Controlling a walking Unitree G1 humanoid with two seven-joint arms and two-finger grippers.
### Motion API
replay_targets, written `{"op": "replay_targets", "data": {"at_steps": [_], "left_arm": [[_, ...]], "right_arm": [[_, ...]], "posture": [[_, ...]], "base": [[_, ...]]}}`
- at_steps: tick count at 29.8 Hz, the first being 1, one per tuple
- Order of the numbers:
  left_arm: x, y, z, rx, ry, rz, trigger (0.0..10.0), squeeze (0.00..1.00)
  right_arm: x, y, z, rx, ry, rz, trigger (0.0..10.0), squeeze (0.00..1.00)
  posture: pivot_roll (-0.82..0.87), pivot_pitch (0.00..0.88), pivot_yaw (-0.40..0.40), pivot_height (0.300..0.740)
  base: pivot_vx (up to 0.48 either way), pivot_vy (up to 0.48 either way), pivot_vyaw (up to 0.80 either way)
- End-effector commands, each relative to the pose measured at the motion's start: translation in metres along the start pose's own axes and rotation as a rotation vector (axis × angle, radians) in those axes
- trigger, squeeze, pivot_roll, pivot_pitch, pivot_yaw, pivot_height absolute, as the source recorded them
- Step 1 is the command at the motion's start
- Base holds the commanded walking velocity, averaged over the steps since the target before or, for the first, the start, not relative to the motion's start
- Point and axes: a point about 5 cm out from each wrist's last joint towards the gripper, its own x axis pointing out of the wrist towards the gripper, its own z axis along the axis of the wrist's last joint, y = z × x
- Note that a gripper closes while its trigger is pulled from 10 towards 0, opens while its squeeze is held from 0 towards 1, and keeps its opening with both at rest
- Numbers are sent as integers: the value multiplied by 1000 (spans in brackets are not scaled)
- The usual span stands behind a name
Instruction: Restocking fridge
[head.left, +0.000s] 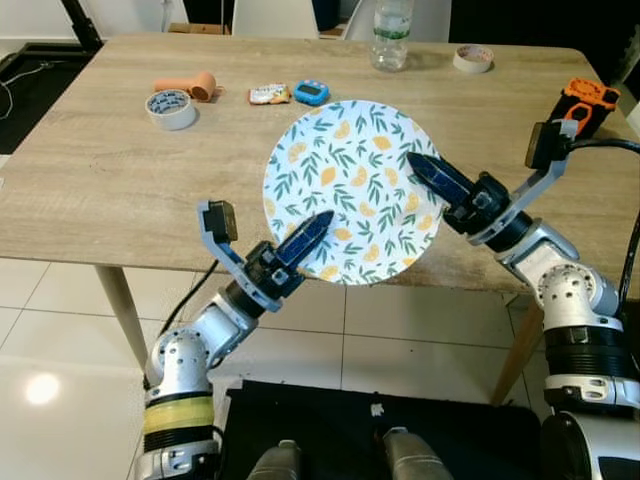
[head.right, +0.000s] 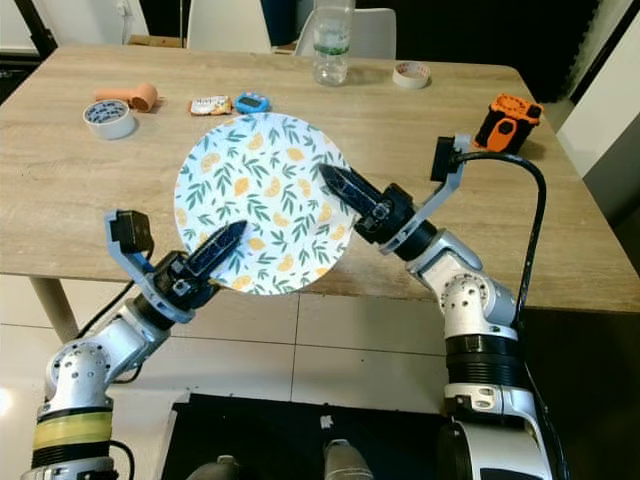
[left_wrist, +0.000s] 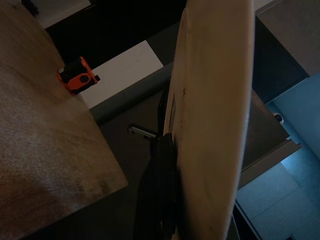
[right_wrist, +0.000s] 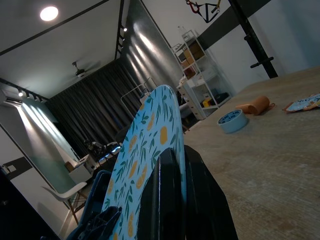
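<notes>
We see a light wooden table (head.left: 120, 190) standing on glossy white floor tiles (head.left: 60, 340); behind the table, white chairs (head.left: 275, 18); beyond it, dark curtains (right_wrist: 90, 107) and shelving (right_wrist: 200, 80).

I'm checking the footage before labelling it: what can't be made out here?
- Plate underside: hidden from the head views by its own patterned face.
- Bottle top: cut off by the upper edge.
- Snack packet print: too small.
- Left tool finger behind the plate: dark in the left wrist view.

The plate (head.left: 352, 190) sits at the table's (head.left: 90, 200) near edge; tape roll (head.left: 170, 109) far left, bottle (head.left: 391, 35) behind it
</notes>
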Motion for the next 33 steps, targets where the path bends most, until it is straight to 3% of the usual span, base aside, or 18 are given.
{"op": "replay_targets", "data": {"at_steps": [1, 2, 3, 7, 8, 10, 11, 12, 13, 15, 17, 19, 21, 24, 25, 30, 32, 33], "left_arm": [[6, -11, -3, -3, 37, -105, 0, 0], [6, -11, -3, -2, 37, -100, 0, 0], [6, -10, -3, 1, 38, -91, 0, 0], [5, -8, -3, 6, 40, -76, 0, 0], [4, -6, -3, 10, 41, -64, 0, 0], [4, -6, -3, 10, 41, -64, 0, 0], [3, -4, -4, 17, 44, -49, 0, 0], [2, -1, -5, 25, 43, -29, 0, 0], [0, 3, -5, 36, 39, 3, 1608, 0], [-3, 7, -5, 44, 28, 35, 2471, 0], [-5, 9, -5, 41, 20, 41, 2471, 0], [-8, 9, -3, 45, 15, 43, 4745, 0], [-10, 9, -3, 51, 15, 46, 4745, 0], [-14, 10, 1, 59, 4, 57, 5961, 0], [-15, 10, 2, 61, 1, 61, 9686, 0], [-33, 11, 12, 106, -22, 97, 10000, 0], [-46, 6, 20, 134, -37, 96, 10000, 0], [-46, 6, 20, 134, -37, 96, 10000, 0]], "right_arm": [[-6, -5, -3, -15, 20, -64, 0, 0], [-6, -5, -6, -25, 35, -67, 3490, 0], [-6, -6, -9, -41, 55, -80, 10000, 0], [-6, -6, -13, -69, 68, -75, 10000, 0], [-7, -8, -12, -67, 50, -86, 10000, 114], [-7, -8, -12, -67, 50, -86, 10000, 114], [-8, -9, -11, -56, 26, -93, 10000, 1000], [-11, -9, -11, -42, 10, -85, 10000, 1000], [-15, -9, -12, -23, -6, -76, 10000, 1000], [-21, -6, -14, 8, -21, -42, 10000, 1000], [-26, -3, -16, 27, -29, -15, 10000, 1000], [-33, 2, -17, 55, -45, 37, 10000, 1000], [-37, 4, -18, 61, -53, 59, 10000, 1000], [-43, 7, -16, 75, -73, 80, 10000, 1000], [-46, 7, -15, 77, -79, 82, 10000, 1000], [-64, 9, -12, 92, -95, 102, 10000, 1000], [-79, 13, -17, 125, -57, 123, 10000, 0], [-79, 13, -17, 125, -57, 123, 10000, 0]], "posture": [[-48, 112, -6, 740], [-48, 112, -6, 740], [-44, 112, -8, 740], [-44, 113, -8, 740], [-41, 110, -10, 740], [-41, 110, -10, 740], [-38, 108, -11, 740], [-36, 104, -12, 740], [-35, 101, -14, 740], [-36, 98, -14, 740], [-36, 98, -14, 740], [-34, 94, -16, 740], [-34, 94, -16, 740], [-33, 93, -17, 740], [-31, 92, -16, 740], [-27, 88, -19, 740], [-26, 89, -19, 740], [-26, 89, -19, 740]], "base": [[0, 0, 0], [0, 0, 0], [0, 0, 0], [0, 0, 0], [0, 0, 0], [0, 0, 0], [0, 0, 0], [0, 0, 0], [0, 0, 0], [0, 0, 0], [0, 0, 0], [0, 0, 0], [0, 0, 0], [0, 0, 0], [0, 0, 0], [0, 0, 0], [0, 0, 0], [0, 0, 0]]}}
